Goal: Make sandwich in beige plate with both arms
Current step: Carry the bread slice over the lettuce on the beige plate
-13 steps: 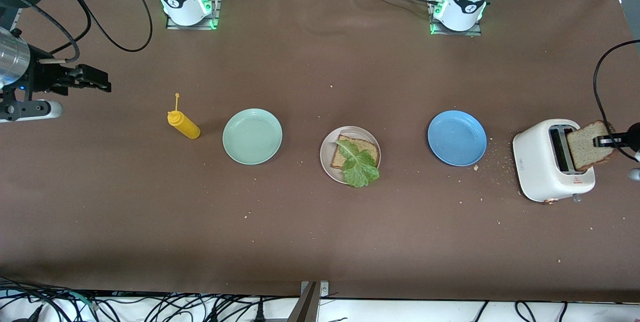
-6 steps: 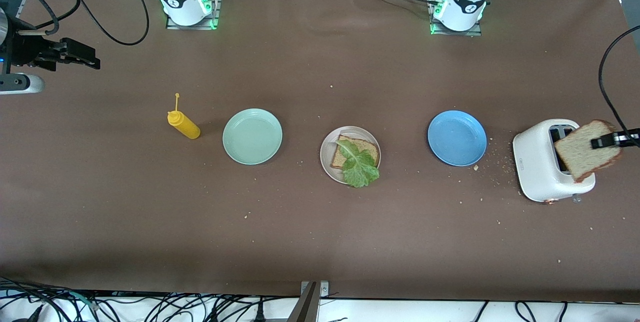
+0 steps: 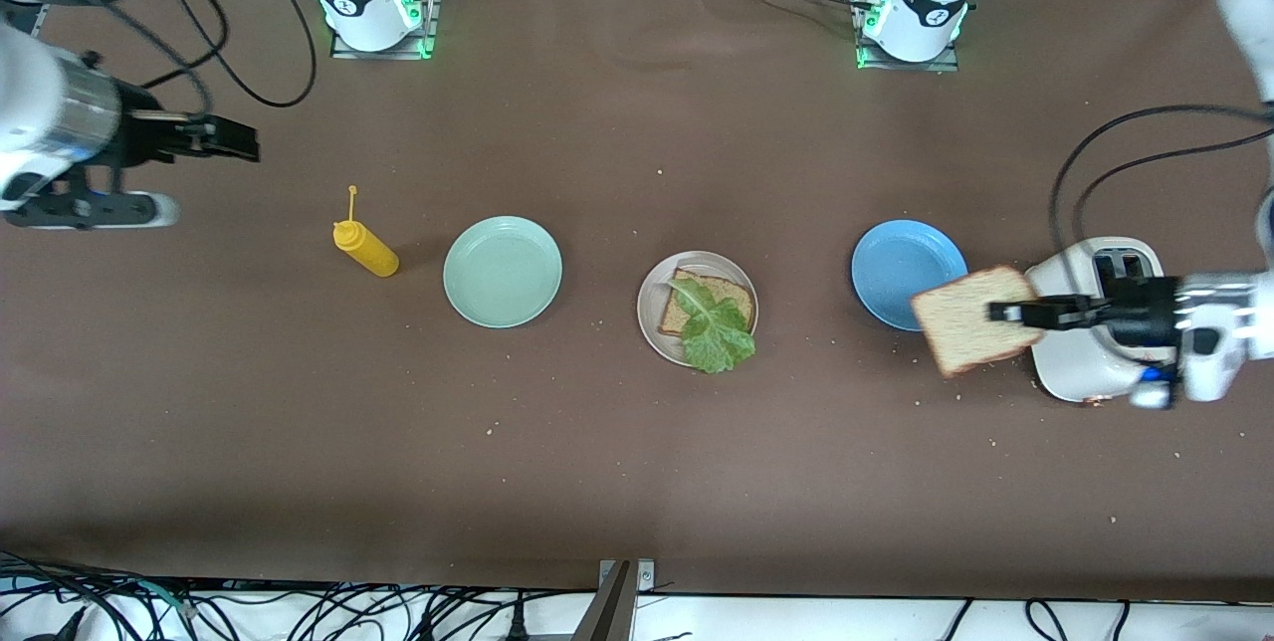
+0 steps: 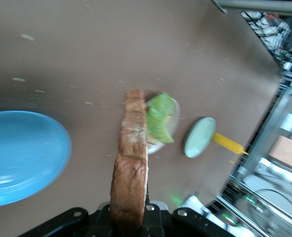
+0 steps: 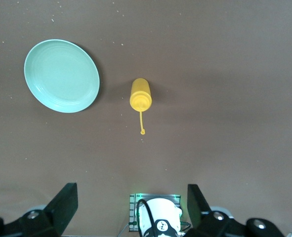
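Brown and crumb-speckled, the surface (image 3: 637, 462) runs the full width under both arms. Out at its 3 o'clock end the left gripper (image 3: 1007, 313) pinches a slice of bread (image 3: 963, 332) by one edge, carrying it in the air over the blue plate's (image 3: 901, 268) rim, with the white toaster (image 3: 1070, 362) just beside. The beige plate (image 3: 649, 308) sits at the centre, already holding a bread slice (image 3: 732, 295) and a lettuce leaf (image 3: 715, 334). Topping the sandwich looks like the step in hand; next the slice probably needs carrying toward 9 o'clock, levelling and lowering squarely onto the leaf. The right gripper (image 3: 244, 139) waits, fingers spread, over the 9 o'clock end near the mustard bottle (image 3: 366, 249) and green plate (image 3: 503, 271).
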Controlling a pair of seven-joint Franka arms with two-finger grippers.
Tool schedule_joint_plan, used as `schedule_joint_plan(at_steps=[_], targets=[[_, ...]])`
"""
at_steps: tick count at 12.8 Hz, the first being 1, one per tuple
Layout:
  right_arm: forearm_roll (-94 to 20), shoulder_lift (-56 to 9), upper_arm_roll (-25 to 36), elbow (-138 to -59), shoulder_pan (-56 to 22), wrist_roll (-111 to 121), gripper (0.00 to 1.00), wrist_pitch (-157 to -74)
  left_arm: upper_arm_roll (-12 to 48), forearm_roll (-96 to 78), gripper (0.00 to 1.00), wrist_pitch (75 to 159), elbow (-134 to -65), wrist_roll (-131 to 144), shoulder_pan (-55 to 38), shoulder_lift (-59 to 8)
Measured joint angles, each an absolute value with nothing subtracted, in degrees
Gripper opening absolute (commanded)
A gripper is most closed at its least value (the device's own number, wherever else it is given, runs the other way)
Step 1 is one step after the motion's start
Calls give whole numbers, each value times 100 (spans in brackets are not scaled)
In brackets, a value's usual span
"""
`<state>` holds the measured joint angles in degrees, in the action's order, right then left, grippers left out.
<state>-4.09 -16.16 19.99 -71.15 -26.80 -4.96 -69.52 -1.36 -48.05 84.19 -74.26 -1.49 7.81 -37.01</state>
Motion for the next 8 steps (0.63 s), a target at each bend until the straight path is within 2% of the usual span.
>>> schedule_joint_plan(at_steps=[4, 8], targets=[[-163, -1602, 2054, -6922, -2840, -590, 98, -6844, -121, -5796, 0, 8688, -7398, -541, 225, -4559], [-47, -1595, 2034, -6903, -2958, -603, 98, -6845, -110, -6186, 0, 9112, -7387, -1373, -179, -4944]])
